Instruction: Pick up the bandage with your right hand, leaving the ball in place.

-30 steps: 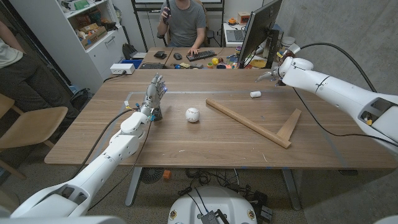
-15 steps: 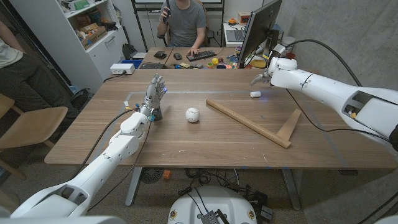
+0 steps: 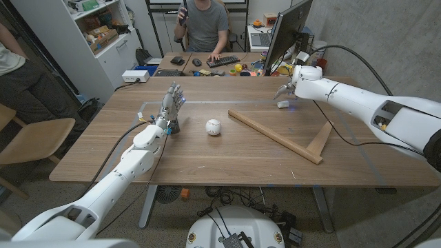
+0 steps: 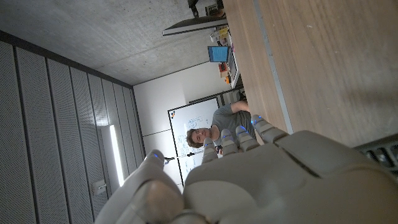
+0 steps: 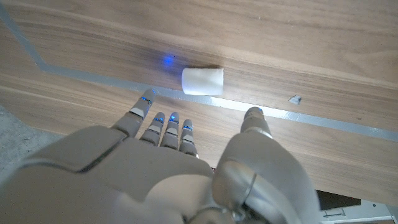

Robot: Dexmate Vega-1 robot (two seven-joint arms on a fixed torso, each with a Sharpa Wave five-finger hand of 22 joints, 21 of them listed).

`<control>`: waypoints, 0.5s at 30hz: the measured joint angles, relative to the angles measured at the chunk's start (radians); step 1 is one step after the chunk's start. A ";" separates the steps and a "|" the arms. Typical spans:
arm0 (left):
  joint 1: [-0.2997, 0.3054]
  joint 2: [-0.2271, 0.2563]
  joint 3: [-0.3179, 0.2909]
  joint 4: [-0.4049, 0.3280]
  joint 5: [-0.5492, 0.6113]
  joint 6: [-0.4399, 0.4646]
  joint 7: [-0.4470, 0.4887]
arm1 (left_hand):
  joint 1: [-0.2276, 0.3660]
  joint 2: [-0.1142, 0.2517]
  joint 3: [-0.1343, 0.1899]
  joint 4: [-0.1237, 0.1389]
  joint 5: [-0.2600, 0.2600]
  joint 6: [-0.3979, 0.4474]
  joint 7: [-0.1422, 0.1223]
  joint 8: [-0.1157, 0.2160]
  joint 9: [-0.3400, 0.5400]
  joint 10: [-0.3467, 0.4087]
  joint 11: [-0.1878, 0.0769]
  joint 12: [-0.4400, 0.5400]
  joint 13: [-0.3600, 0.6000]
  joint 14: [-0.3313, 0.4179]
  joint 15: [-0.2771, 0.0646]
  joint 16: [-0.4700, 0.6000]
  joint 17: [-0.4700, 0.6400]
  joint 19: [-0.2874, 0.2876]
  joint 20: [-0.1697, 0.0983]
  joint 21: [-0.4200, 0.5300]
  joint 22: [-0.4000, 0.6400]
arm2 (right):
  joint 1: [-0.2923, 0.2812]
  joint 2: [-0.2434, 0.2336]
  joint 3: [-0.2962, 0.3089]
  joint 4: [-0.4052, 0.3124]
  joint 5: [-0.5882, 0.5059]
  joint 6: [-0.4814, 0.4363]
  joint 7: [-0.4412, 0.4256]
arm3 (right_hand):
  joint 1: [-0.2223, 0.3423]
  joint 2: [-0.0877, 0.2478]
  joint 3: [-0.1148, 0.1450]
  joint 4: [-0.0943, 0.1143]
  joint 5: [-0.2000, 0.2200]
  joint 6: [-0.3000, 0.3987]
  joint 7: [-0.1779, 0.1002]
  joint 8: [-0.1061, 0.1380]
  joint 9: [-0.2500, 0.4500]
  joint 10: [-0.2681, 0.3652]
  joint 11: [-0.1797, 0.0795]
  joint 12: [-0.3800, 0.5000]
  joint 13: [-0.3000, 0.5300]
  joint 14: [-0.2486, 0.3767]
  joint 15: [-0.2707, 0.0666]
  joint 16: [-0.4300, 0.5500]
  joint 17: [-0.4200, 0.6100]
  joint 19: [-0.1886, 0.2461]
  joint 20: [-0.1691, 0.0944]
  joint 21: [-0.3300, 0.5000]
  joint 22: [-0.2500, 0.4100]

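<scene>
Wooden desk [image 3: 207, 155] carried the bandage [image 3: 282, 104] at its far right, lying loose just under my right robot hand [image 3: 284, 88]; over the last second I had swung that robot hand inward from the right until it hung over the roll, fingers [image 5: 163, 124] apart, nothing held; grasp looked imminent; ball [image 3: 213, 127] sat mid-desk, well apart, beside the left robot hand [image 3: 173, 102], fingers apart and pointing level.

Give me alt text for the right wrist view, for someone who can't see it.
The robot's right hand, fingers spread open, hovers over a small white cylindrical bandage roll lying on its side on the wooden table. A strip of grey tape runs across the wood beside the roll.
</scene>
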 measured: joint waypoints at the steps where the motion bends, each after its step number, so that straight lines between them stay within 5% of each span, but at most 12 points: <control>1: 0.000 0.000 0.000 0.000 0.000 0.000 0.000 | 0.000 0.000 0.000 0.000 0.000 0.000 0.000 0.000 0.000 0.000 0.000 0.000 0.000 0.000 0.000 0.000 0.000 0.000 0.000 0.000 0.000 | -0.001 0.003 -0.001 0.004 0.000 0.000 0.001 | 0.004 0.004 0.000 0.000 0.000 0.000 0.000 0.000 0.000 0.000 0.000 0.000 0.000 0.003 -0.003 0.000 0.000 0.003 -0.003 0.000 0.000; 15: 0.002 0.001 0.000 -0.002 0.000 0.001 0.001 | 0.004 0.004 0.000 0.000 0.000 0.005 0.005 0.000 0.000 0.000 0.000 0.000 0.000 0.000 0.000 0.000 0.000 0.000 0.000 0.000 0.000 | -0.001 0.047 -0.016 0.080 -0.009 0.035 0.021 | 0.040 0.023 0.008 -0.016 0.007 0.031 -0.015 0.008 0.005 0.013 -0.006 0.000 0.005 0.015 -0.003 0.000 0.000 0.027 -0.016 0.000 0.003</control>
